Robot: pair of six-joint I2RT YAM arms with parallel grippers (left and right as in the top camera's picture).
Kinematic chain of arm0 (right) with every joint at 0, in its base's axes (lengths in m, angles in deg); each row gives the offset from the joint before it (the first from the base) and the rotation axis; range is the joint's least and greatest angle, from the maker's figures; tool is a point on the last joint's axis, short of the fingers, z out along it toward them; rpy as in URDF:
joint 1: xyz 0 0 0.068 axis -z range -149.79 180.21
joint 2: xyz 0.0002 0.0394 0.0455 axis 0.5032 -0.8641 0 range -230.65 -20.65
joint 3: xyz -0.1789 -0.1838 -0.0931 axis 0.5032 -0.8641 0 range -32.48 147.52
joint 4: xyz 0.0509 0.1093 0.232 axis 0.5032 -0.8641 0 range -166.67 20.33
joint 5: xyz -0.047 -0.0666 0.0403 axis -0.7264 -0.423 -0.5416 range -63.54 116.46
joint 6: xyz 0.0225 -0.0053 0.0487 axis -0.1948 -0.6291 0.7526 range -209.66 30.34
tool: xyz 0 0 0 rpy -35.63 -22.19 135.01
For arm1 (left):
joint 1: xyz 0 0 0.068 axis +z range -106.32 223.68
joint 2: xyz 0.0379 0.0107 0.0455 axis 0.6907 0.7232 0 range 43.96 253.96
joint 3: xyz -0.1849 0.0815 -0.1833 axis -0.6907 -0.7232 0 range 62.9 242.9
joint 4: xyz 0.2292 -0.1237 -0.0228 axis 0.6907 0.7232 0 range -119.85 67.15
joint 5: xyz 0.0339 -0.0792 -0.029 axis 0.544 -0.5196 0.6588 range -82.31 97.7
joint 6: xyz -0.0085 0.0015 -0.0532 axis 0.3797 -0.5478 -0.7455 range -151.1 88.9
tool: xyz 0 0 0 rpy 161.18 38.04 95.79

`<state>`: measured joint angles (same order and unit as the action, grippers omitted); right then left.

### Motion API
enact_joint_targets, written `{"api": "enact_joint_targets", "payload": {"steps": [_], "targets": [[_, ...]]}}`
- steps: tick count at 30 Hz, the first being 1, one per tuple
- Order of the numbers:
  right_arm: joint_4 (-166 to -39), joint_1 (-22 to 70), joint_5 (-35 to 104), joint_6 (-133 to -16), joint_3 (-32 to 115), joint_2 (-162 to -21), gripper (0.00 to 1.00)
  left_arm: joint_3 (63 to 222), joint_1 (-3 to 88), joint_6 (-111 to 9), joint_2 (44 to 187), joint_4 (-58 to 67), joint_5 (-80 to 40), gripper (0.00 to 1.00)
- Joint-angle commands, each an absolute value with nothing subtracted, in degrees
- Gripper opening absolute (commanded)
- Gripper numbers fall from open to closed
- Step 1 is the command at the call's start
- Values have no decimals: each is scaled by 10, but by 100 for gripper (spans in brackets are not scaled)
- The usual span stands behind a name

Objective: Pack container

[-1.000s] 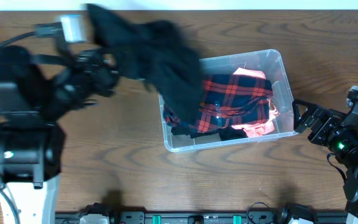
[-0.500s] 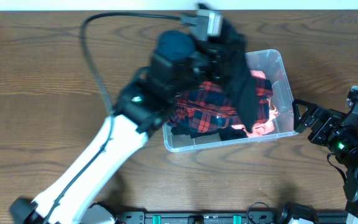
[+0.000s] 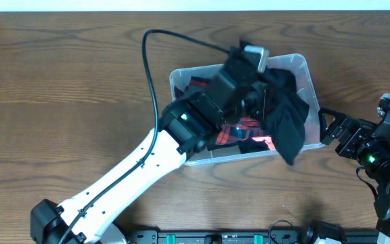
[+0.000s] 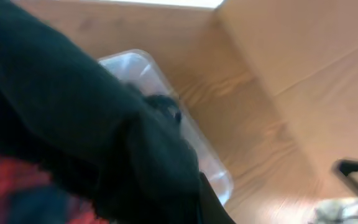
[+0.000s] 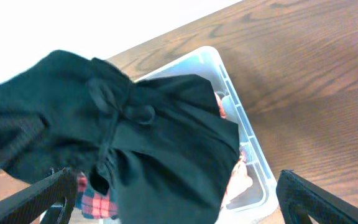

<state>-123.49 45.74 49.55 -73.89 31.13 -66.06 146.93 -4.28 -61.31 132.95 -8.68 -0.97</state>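
**While the left arm hangs black cloth over the bin, the right one just sits there wide open**

Since the fingers are buried in fabric, I can only go by how the cloth hangs, but the left gripper (image 3: 258,100) looks clamped tight on a black garment (image 3: 286,122). It's reaching in from the lower left of the overhead frame, with its black cable (image 3: 151,61) looping above it.

The container (image 3: 179,76), a clear plastic bin, sits on the wooden table (image 3: 59,81) right of centre, in the upper half of the overhead view. The garment drapes over the bin's right-hand part, and its bottom tip spills past the lower rim.

Underneath you can see red-and-navy plaid cloth (image 3: 232,132) already inside, plus a bit of something pink (image 3: 266,143) near the lower edge of the bin.

The right gripper (image 3: 325,127) is at the right edge of the frame, just beside the bin's right wall but not touching it. Its jaws are spread wide with nothing between them. From its wrist camera the black garment fills most of the middle, with the bin's corner poking out behind it.
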Motion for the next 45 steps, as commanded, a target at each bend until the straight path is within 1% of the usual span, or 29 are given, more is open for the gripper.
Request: {"api": "enact_joint_targets", "payload": {"steps": [1, 3, 7, 12, 21, 26, 28, 31, 34, 37, 45], "targets": [[-1235, 463, 494, -739, 316, -659, 99, 1483, -75, -612, 1338, -24, 83, 6], [-1235, 463, 494, -738, 316, -659, 99, 1483, -87, -613, 1338, 11, 115, 6], [-1235, 463, 494, -738, 316, -659, 99, 1483, -104, -619, 1338, 78, 132, 6], [-1235, 463, 494, -739, 316, -659, 99, 1482, -109, -619, 1338, 171, 214, 6], [-1235, 463, 494, -738, 316, -659, 99, 1470, -114, -654, 1338, 294, 214, 6], [-1235, 463, 494, -738, 316, -659, 99, 1468, -129, -656, 1338, 299, 204, 7], [-1235, 463, 494, -739, 316, -659, 99, 1468, -130, -652, 1338, 284, 204, 10], [-1235, 463, 494, -738, 316, -659, 99, 1468, -130, -614, 1338, 243, 205, 10], [-1235, 463, 494, -738, 316, -659, 99, 1468, -124, -588, 1338, 215, 249, 10], [-1235, 463, 494, -738, 316, -659, 99, 1468, -100, -585, 1338, 217, 286, 10], [-1235, 463, 494, -738, 316, -659, 99, 1467, -2, -509, 1338, 238, 280, 10]]}}
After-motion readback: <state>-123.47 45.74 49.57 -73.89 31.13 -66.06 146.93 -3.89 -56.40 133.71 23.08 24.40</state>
